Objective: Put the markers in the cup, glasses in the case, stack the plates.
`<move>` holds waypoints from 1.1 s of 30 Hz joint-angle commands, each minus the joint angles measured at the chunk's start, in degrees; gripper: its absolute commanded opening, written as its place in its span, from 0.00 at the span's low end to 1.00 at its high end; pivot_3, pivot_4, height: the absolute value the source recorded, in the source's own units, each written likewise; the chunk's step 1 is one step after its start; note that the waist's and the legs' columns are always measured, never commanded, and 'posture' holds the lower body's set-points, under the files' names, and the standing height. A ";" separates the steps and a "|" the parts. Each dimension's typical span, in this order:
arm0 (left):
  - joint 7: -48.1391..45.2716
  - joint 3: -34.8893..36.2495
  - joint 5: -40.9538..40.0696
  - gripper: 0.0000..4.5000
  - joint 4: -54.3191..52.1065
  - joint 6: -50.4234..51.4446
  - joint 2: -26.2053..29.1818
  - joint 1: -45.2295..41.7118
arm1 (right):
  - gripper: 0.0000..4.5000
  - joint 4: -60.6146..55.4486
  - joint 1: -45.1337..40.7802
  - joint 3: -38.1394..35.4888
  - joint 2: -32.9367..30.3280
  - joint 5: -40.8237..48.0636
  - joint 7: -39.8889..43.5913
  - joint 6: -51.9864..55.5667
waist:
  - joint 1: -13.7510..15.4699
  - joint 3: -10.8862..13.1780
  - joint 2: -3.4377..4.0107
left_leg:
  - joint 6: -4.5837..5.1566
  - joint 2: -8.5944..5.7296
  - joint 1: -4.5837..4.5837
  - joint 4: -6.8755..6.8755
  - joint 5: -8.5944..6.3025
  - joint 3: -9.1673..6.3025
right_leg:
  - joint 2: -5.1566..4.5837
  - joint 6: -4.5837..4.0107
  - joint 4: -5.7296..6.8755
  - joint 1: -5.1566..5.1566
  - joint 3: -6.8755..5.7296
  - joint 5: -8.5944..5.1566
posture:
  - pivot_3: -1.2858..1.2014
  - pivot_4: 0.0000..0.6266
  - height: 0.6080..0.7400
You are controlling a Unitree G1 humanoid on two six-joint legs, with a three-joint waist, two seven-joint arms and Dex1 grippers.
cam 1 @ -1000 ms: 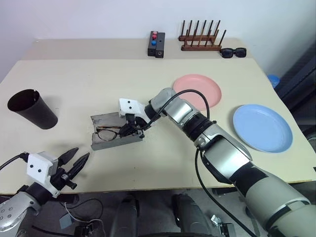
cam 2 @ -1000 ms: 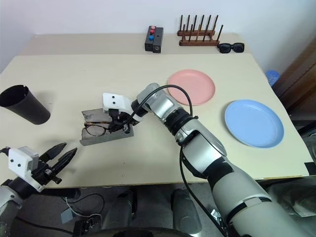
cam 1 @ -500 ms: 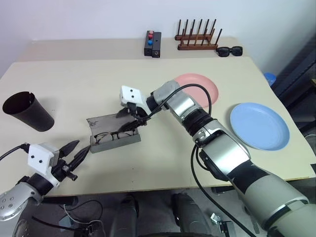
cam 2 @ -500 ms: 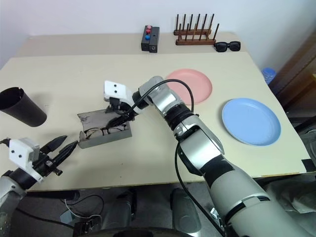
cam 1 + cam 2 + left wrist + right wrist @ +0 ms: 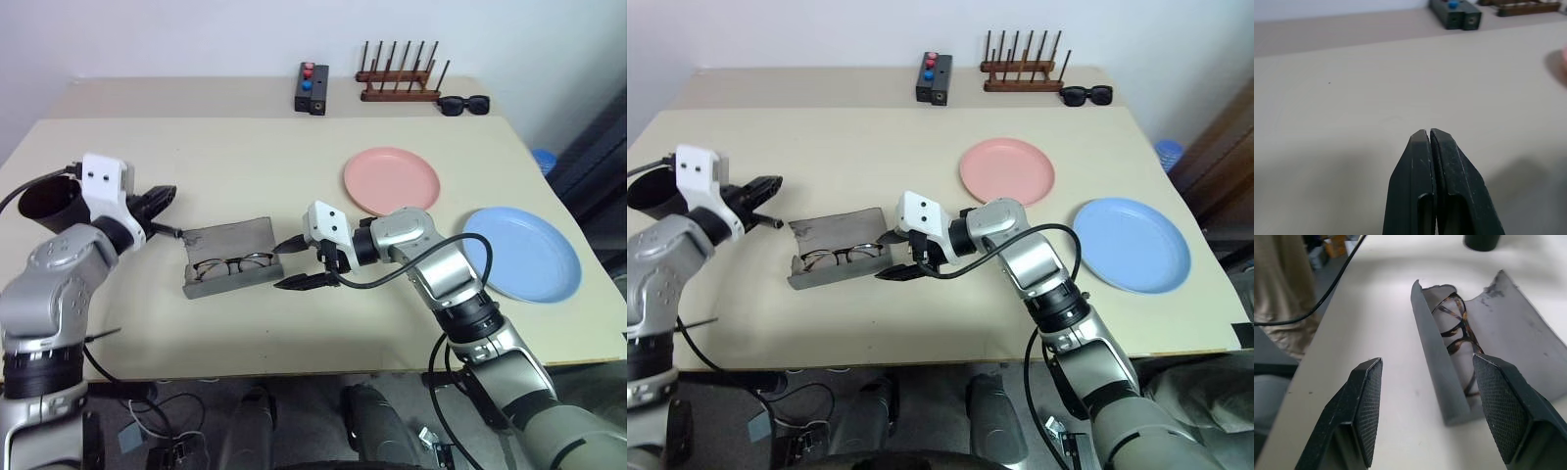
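Risk lies chiefly with the case [image 5: 231, 258], which sits open near table centre with its lid laid back toward twelve o'clock and the glasses [image 5: 230, 265] resting in the tray: judged from this position, a clumsy push on the lid could slide the whole case across the table [image 5: 294, 166] or pinch a temple that stands proud of the tray edge, leaving it unable to shut. The right gripper [image 5: 302, 262] hangs just beside the case at its three o'clock end, fingers spread apart and grasping nothing; a sweep from that side could knock the case toward nine o'clock. The left gripper [image 5: 157, 201] is clenched tight on nothing, poised near the case's ten o'clock corner with the cup [image 5: 47, 199] close behind its arm, so a careless swing may tip that tumbler. Contents: the case holds the glasses, folded, lid not yet closed; what the cup holds cannot be told from here, and no markers are identified. The pink plate [image 5: 391, 180] at two o'clock and the blue plate [image 5: 521, 253] at three o'clock lie apart and bare, stacking still outstanding
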 commanded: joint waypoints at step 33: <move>-29.72 -11.45 5.30 0.01 -13.93 -5.72 12.48 12.02 | 0.65 -11.45 9.66 -9.81 -12.35 9.50 -15.85 2.64 | 0.00 0.02 -0.02 | 0.01 0.00 0.02 -0.04 0.00 0.08 | -0.05 -0.25 -0.03 -0.01 0.09 -0.19 | 0.52 0.24 1.00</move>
